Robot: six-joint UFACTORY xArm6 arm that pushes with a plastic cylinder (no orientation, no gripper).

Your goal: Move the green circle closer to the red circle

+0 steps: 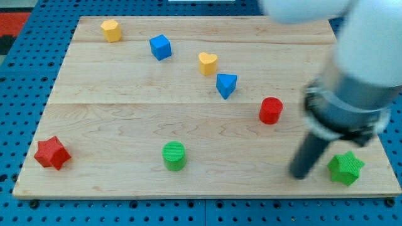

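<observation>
The green circle [174, 156] stands near the view's bottom, left of centre, on the wooden board [125, 113]. The red circle [271, 110] stands to its upper right, right of centre. My tip [300, 174] is at the view's bottom right, below and right of the red circle and far right of the green circle, touching neither. It is just left of the green star [345, 167].
A red star [51, 153] lies at the bottom left. A yellow hexagon [111, 30] and a blue cube [160, 47] sit at the top left. A yellow heart [208, 63] and a blue triangle [226, 85] sit above the red circle. The arm body [358, 75] fills the right side.
</observation>
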